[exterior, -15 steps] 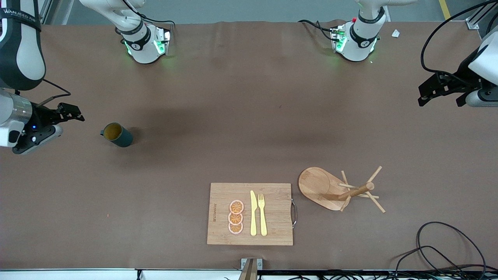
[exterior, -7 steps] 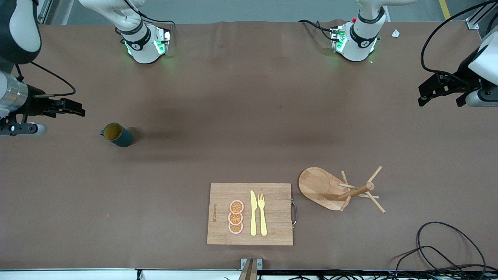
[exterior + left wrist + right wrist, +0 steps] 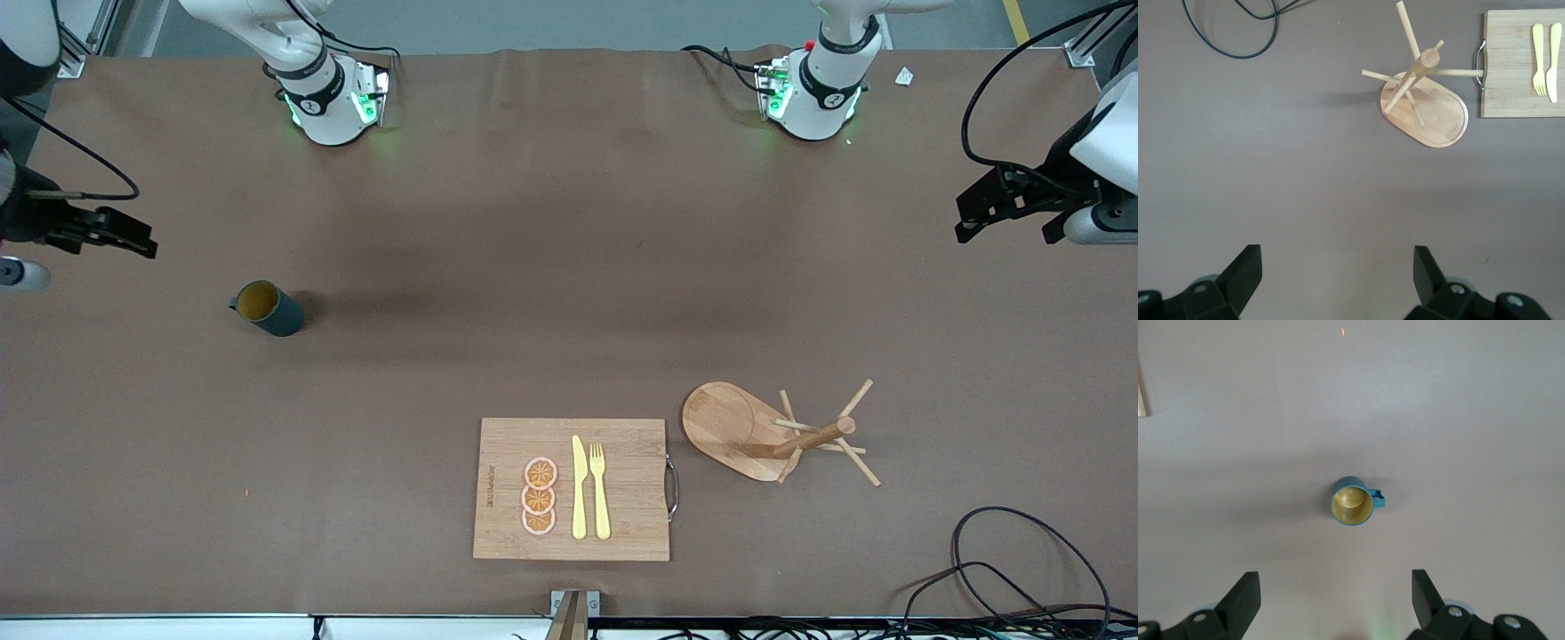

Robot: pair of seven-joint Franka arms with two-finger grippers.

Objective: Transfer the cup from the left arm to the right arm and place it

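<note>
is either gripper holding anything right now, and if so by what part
Nothing is held. The left gripper and the right gripper are both open and empty. The cup stands alone on the table, toward the right arm's end.

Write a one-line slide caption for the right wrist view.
Open right gripper hovers high over an upright teal cup standing alone on the brown table.

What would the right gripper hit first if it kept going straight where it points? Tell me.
Most likely bare table, not the cup. In the right wrist view the open right gripper points down at the tabletop, and the cup stands upright close to that line, just off it. Depth is hard to judge, so a graze is possible.
</note>
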